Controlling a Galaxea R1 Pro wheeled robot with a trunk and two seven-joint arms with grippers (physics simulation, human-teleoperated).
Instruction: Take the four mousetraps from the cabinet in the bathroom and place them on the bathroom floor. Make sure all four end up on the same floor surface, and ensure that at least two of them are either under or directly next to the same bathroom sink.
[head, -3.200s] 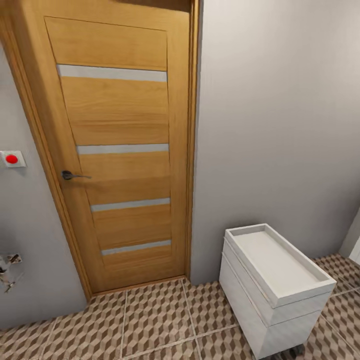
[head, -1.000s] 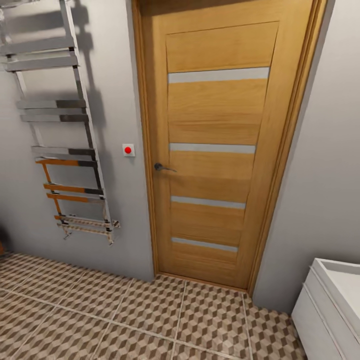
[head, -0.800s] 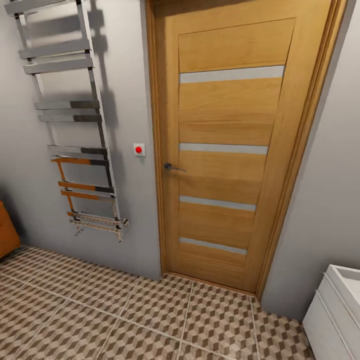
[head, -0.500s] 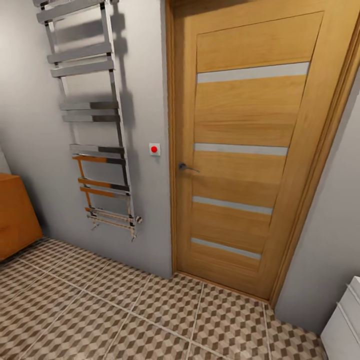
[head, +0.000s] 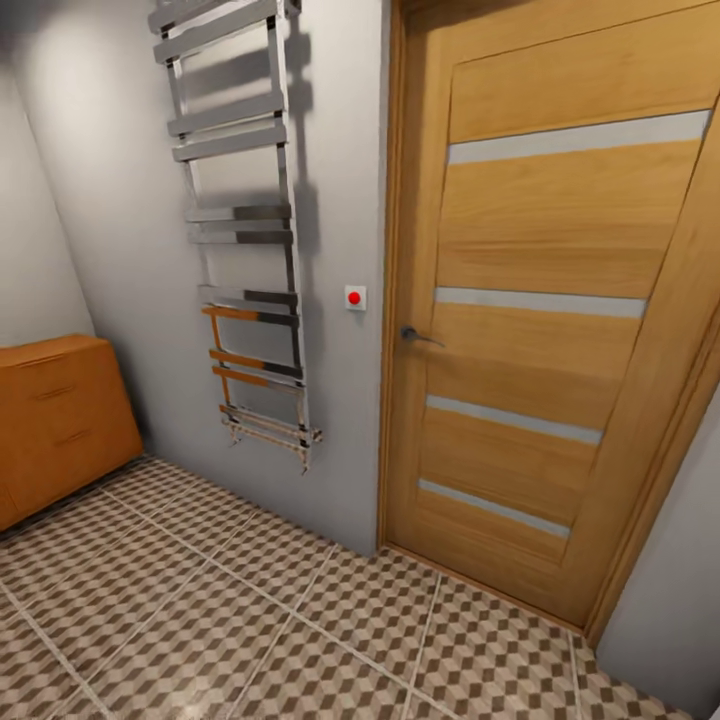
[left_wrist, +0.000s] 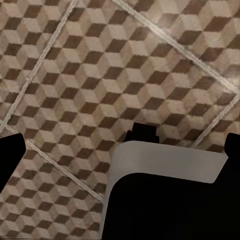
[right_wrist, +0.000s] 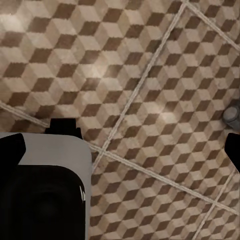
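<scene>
Where tiles end (left): cabinet (head: 60, 420).

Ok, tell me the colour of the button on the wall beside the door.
Red, set in a small white plate, left of the wooden door; clearest in the head view.

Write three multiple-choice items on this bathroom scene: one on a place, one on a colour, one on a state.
1. Where does the cabinet stand in the head view?
A. far left, against the wall
B. right of the door
C. under the towel rail

2. What colour is the round button beside the door?
A. green
B. red
C. blue

3. How is the door?
A. wide open
B. half open
C. shut

Answers: 1 A, the orange-brown chest sits at the left edge; 2 B, a red dot on a white plate; 3 C, the leaf lies flush in its frame.
</scene>
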